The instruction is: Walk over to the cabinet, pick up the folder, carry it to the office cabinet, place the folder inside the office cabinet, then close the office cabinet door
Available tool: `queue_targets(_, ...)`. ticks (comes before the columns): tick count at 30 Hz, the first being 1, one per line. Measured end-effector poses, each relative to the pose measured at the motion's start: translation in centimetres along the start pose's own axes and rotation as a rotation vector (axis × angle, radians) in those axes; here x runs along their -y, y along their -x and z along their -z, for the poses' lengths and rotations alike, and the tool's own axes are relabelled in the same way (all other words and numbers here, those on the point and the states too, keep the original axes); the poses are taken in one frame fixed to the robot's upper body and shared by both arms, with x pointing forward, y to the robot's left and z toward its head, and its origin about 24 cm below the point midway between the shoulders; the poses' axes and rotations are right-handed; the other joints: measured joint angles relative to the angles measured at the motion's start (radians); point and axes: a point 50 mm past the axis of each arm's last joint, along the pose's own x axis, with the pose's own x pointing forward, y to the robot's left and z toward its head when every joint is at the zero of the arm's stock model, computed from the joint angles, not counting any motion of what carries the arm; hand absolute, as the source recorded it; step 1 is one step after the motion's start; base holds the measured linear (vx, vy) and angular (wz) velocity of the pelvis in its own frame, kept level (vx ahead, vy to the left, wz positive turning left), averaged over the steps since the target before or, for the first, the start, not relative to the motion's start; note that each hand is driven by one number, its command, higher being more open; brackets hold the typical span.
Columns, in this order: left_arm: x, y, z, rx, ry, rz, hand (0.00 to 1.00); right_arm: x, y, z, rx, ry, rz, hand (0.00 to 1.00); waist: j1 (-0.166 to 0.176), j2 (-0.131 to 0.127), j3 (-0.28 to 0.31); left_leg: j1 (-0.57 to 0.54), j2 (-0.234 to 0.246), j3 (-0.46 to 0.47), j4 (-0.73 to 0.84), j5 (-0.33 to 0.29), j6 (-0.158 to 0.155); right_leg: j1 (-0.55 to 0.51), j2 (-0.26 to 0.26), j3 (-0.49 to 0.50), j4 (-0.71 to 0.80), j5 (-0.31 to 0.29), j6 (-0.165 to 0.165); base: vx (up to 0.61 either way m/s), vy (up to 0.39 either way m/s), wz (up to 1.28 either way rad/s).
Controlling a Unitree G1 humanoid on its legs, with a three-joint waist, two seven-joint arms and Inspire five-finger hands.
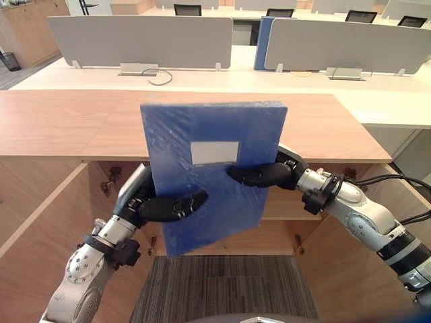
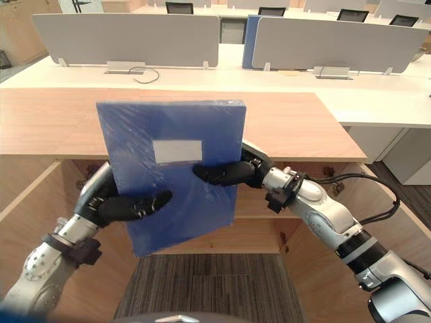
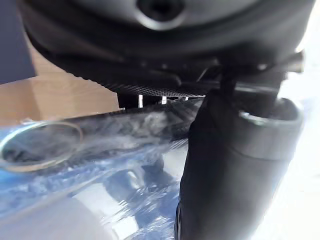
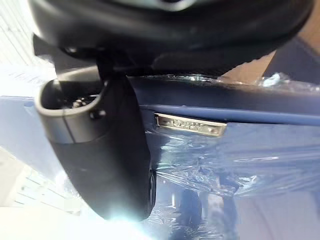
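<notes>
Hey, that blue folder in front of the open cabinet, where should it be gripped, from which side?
By its two long side edges, one hand from each side, thumb on the front cover. The folder is a broad, thin, glossy slab standing almost upright, so opposite pinches likely steady it best. The left hand grips low, the right hand higher.

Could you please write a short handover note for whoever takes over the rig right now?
Left hand: shut on the blue folder, thumb across its front near the lower edge.
Right hand: shut on the folder's opposite edge, higher up.
The folder is held upright, slightly tilted, in front of the open office cabinet.
Done: pickup and carry.
Left: put the folder inside, release it, close the cabinet door.
</notes>
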Motion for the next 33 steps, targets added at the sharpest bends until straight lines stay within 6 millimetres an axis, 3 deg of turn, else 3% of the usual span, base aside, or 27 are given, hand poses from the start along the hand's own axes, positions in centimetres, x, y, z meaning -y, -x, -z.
queue_targets(1, 0.0, 0.1, 0.9, -0.034, 0.028, 0.007, 1.00, -0.1, 0.0, 0.2, -0.017, 0.022, -0.001, 0.00, -0.001, 0.000, 0.000, 0.000, 0.000, 0.001, 0.000, 0.000, 0.000, -0.001, 0.000, 0.001, 0.000, 0.000, 0.000, 0.00, 0.000, 0.00)
queue_targets(3, 0.7, 0.9, 5.2, -0.198, 0.149, 0.058, 1.00, -0.7, -0.4, 0.6, -0.056, 0.107, -0.018, 0.00, -0.002, -0.001, -0.001, 0.000, 0.000, 0.003, -0.002, 0.000, 0.000, -0.004, 0.000, 0.004, 0.000, 0.000, 0.000, -0.01, 0.013, -0.04)
queue_targets(6, 2.2, 2.2, 10.1, -0.366, 0.279, 0.048, 1.00, -2.0, -1.4, 0.2, -0.031, 0.195, -0.052, 0.00, -0.006, -0.004, -0.003, -0.003, 0.000, 0.008, -0.004, 0.000, 0.000, -0.011, 0.001, 0.011, 0.001, 0.000, 0.000, 0.00, 0.018, -0.06)
queue_targets(10, 4.4, 5.2, 16.5, -0.637, 0.357, -0.041, 1.00, -5.1, -3.0, -2.3, 0.199, 0.195, -0.085, 0.00, -0.006, -0.007, -0.005, -0.008, 0.002, 0.009, -0.003, 0.000, 0.000, -0.021, 0.002, 0.021, 0.001, 0.000, 0.000, 0.01, 0.008, -0.07)
queue_targets(14, 6.7, 8.1, 20.8, -0.903, 0.362, -0.111, 1.00, -8.9, -4.6, -3.6, 0.405, 0.126, -0.166, 0.00, -0.006, -0.011, -0.007, -0.004, 0.004, -0.001, 0.000, 0.000, 0.000, -0.017, 0.003, 0.024, 0.001, 0.000, 0.000, 0.01, 0.000, -0.04)
queue_targets(17, 6.4, 9.0, 22.0, -0.978, 0.340, -0.225, 1.00, -10.5, -5.1, -2.4, 0.374, 0.227, -0.211, 0.00, 0.000, -0.018, -0.011, 0.001, 0.005, -0.004, 0.001, -0.002, 0.000, -0.012, 0.003, 0.023, 0.001, 0.000, -0.001, -0.05, 0.014, 0.02)
queue_targets(19, 5.7, 9.8, 22.5, -1.029, 0.345, -0.331, 1.00, -11.7, -5.6, -0.1, 0.277, 0.275, -0.259, 0.00, -0.002, -0.020, -0.015, 0.005, 0.007, -0.005, 0.001, -0.002, 0.000, -0.010, 0.004, 0.023, 0.003, 0.001, 0.000, -0.06, 0.015, -0.03)
queue_targets(21, 5.0, 10.7, 22.7, -1.073, 0.326, -0.416, 1.00, -12.7, -5.8, 4.6, 0.071, 0.339, -0.328, 0.00, -0.005, -0.024, -0.015, 0.011, 0.005, -0.006, 0.000, -0.002, 0.000, -0.006, 0.002, 0.022, 0.005, 0.003, 0.003, -0.06, 0.018, -0.01)
queue_targets(22, 4.9, 10.8, 22.8, -1.084, 0.322, -0.438, 1.00, -12.7, -5.8, 5.8, 0.015, 0.348, -0.335, 0.00, -0.005, -0.023, -0.015, 0.009, 0.004, -0.009, -0.001, -0.002, 0.000, -0.007, 0.001, 0.021, 0.005, 0.004, 0.004, -0.07, 0.032, 0.06)
queue_targets(24, 4.2, 11.9, 23.0, -1.138, 0.314, -0.532, 1.00, -12.2, -5.9, 7.5, -0.028, 0.327, -0.270, 0.00, -0.005, -0.014, -0.005, 0.002, 0.001, -0.014, -0.013, 0.006, 0.000, -0.019, 0.000, 0.019, 0.006, 0.009, 0.006, -0.05, 0.035, 0.03)
queue_targets(29, 4.5, 13.4, 23.2, -1.212, 0.277, -0.562, 1.00, -11.8, -7.0, 9.3, -0.073, 0.413, -0.239, 0.00, -0.002, 0.008, 0.024, -0.001, -0.004, -0.029, -0.018, 0.008, 0.002, -0.015, -0.001, 0.009, -0.005, 0.011, 0.009, 0.01, 0.008, 0.07)
queue_targets(30, 4.9, 14.0, 23.3, -1.224, 0.292, -0.588, 1.00, -11.1, -7.6, 10.4, -0.167, 0.614, -0.271, 0.00, 0.003, 0.013, 0.030, -0.012, -0.008, -0.045, -0.019, 0.011, 0.004, -0.014, -0.002, -0.006, -0.010, 0.011, 0.010, 0.03, -0.002, 0.25)
queue_targets(32, 4.8, 13.7, 23.3, -1.204, 0.297, -0.608, 1.00, -9.5, -7.5, 12.1, -0.301, 0.707, -0.266, 0.00, 0.020, 0.009, 0.033, -0.021, -0.010, -0.061, -0.019, 0.015, 0.007, -0.013, -0.002, -0.020, -0.012, 0.010, 0.012, 0.03, -0.007, 0.31)
queue_targets(33, 4.5, 13.2, 23.2, -1.182, 0.293, -0.615, 1.00, -7.7, -6.6, 14.1, -0.459, 0.729, -0.228, 0.00, 0.054, 0.005, 0.038, -0.028, -0.011, -0.072, -0.019, 0.018, 0.008, -0.013, -0.003, -0.031, -0.013, 0.009, 0.013, 0.02, -0.004, 0.38)
